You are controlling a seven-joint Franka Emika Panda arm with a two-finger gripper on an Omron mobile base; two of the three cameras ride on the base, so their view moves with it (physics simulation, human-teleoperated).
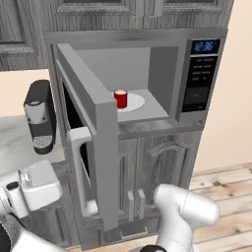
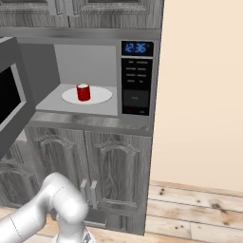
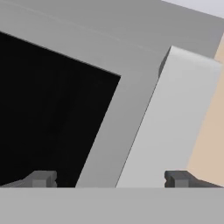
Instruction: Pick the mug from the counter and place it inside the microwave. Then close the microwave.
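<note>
Now, on the left, the coffee machine [image 1: 39, 115] stands on the table [image 1: 15, 142]. My pincer [image 3: 109, 179] is spread wide before the handle [image 3: 170, 127] of the open microwave door [image 1: 91, 133]. The mug [image 1: 120, 99] stands upright on the white turntable [image 1: 135, 102] inside the microwave [image 1: 197, 74].

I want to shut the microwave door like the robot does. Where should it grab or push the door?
Probably the pale vertical bar handle at the free edge of the open door, coming from the door's outer face. It stands farthest from the hinge, so it swings easiest. The open gripper faces it already, and the mug sits inside.
</note>
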